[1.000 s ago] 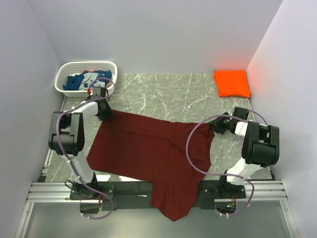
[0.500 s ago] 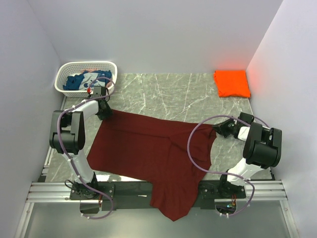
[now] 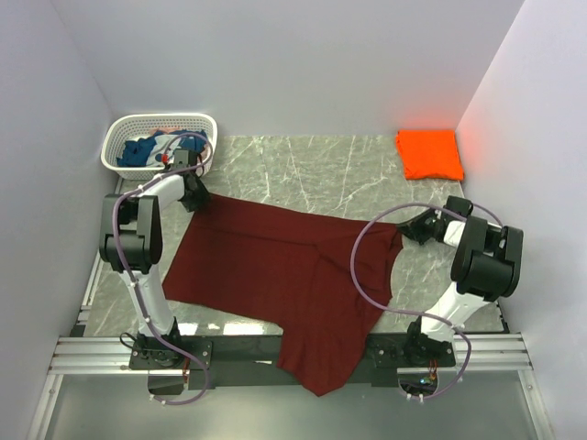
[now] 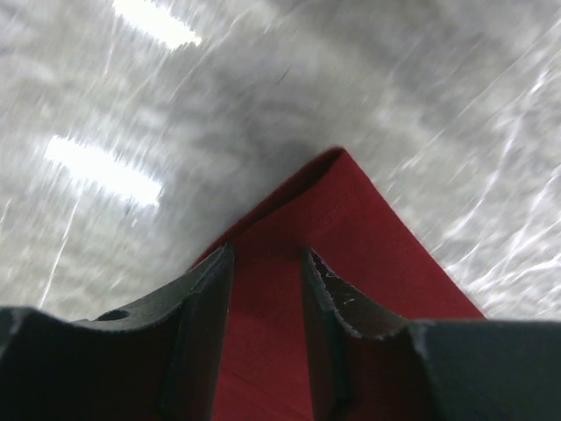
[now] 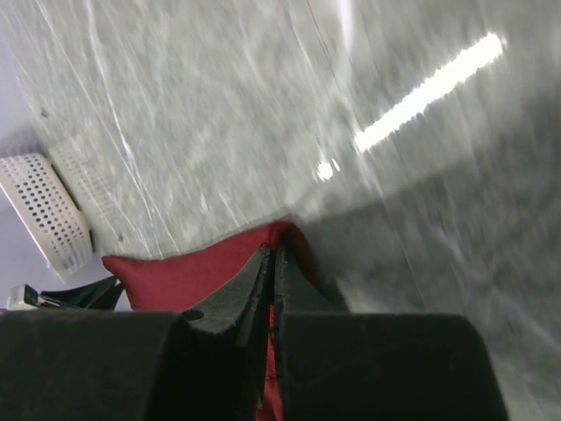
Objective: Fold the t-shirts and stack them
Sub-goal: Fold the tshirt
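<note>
Left gripper (image 4: 267,256) grasps the far left corner of the maroon shirt (image 3: 275,275), with cloth filling the gap between its part-closed fingers. Right gripper (image 5: 273,254) is clenched on the far right corner, its fingers pressed together over a thin edge. The shirt lies spread across the middle of the table (image 3: 312,170), its far edge running between the two grips and its near end hanging over the front edge between the arm bases. The orange shirt (image 3: 429,154) sits folded in the far right corner, well apart. The blue shirt (image 3: 147,149) lies crumpled in the basket (image 3: 160,120) at far left.

The maroon cloth looks light and limp, so it should sag and crease wherever it is unsupported, and it will likely drag on the table. A single layer could slip from a pinch. The best holds are probably the corners and hems, where the cloth is doubled, with both grips moving together to keep the edge taut.

Only the top view shows the whole outline, the overhang and a long crease down the middle, but it hides the jaws. The left wrist view shows cloth between the fingers and the corner tip beyond them, seemingly raised, with a shadow beneath it. The right wrist view shows the shut fingers on the cloth, with the basket far off, and both wrist views are blurred
</note>
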